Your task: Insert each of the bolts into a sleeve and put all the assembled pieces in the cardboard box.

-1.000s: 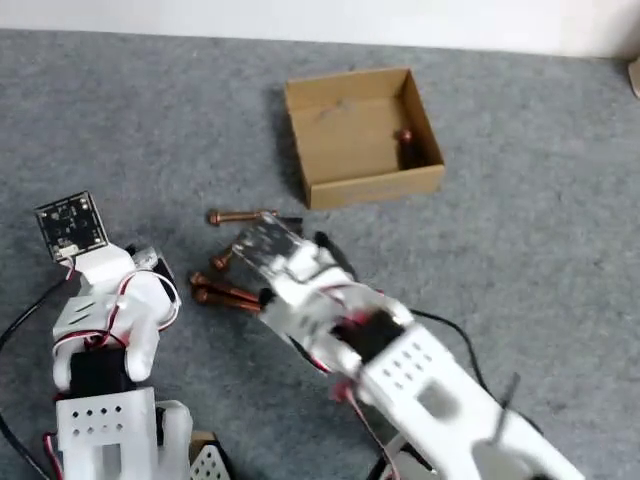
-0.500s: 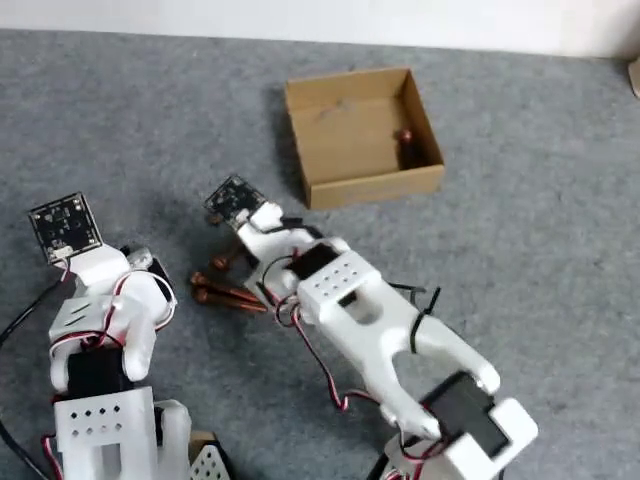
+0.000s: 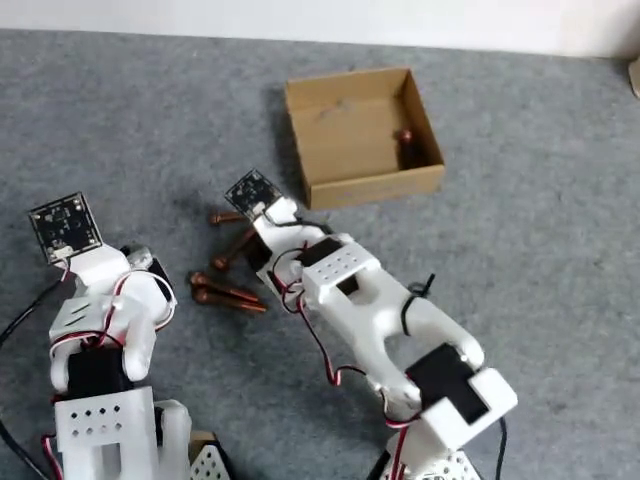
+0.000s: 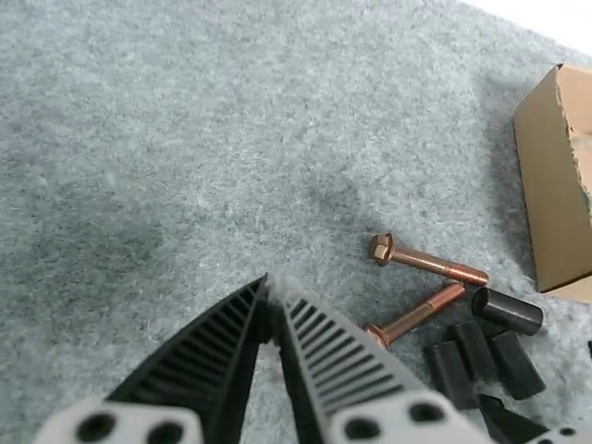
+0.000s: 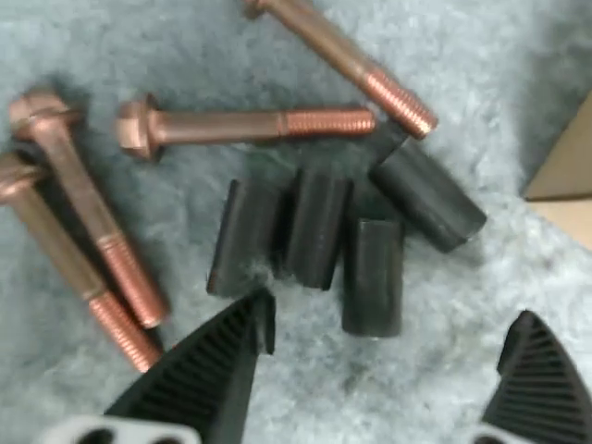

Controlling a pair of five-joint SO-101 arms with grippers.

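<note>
Seemingly one assembled piece (image 3: 404, 148) sits in the cardboard box (image 3: 375, 187) — four bolts (image 5: 245, 125) and four sleeves (image 5: 317, 228) lie loose just ahead of the right gripper (image 5: 396, 319), jaws parted; the left gripper (image 4: 274, 294) has jaws together.

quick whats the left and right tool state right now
Left tool: closed, holding nothing.
Right tool: open, holding nothing, over the black sleeves.

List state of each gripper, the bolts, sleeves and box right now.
Left gripper: shut, empty.
Right gripper: open, empty, over the sleeves.
Bolts: four, loose, lying flat, unsleeved.
Sleeves: four, loose, on their sides, empty.
Cardboard box: upright, open-topped.
Assembled piece: one, inside the box against a wall.
</note>
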